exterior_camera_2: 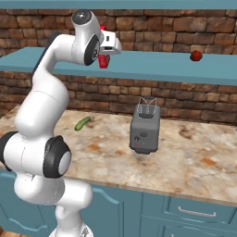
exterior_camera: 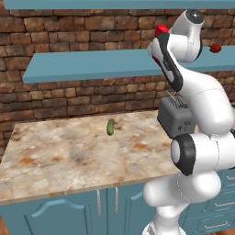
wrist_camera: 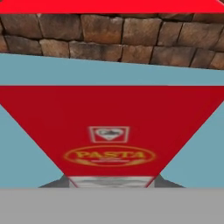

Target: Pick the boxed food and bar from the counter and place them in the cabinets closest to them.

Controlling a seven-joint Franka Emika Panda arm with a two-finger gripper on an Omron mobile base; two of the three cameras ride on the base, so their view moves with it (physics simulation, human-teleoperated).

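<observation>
- Your gripper (exterior_camera_2: 104,59) was clamped shut on the boxed food (exterior_camera_2: 103,61), held up at the lower teal cabinet shelf (exterior_camera_2: 152,65).
- Your hand camera gave what the others couldn't — the carton's red face (wrist_camera: 109,127) with a "PASTA" label, brick wall (wrist_camera: 109,37) behind.
- Right base camera caught a red tomato (exterior_camera_2: 196,56) on that shelf; toaster (exterior_camera_2: 145,128) and pickle (exterior_camera_2: 82,123) sat on the counter (exterior_camera_2: 194,162).

Red boxed food (wrist_camera: 109,122) with a yellow "PASTA" oval; teal-blue cabinets (exterior_camera: 92,64); beige-tan marbled counter (exterior_camera: 69,151) with rusty blotches; green pickle (exterior_camera: 110,127); grey toaster (exterior_camera_2: 145,128); red-brown brick wall (exterior_camera: 69,98).
</observation>
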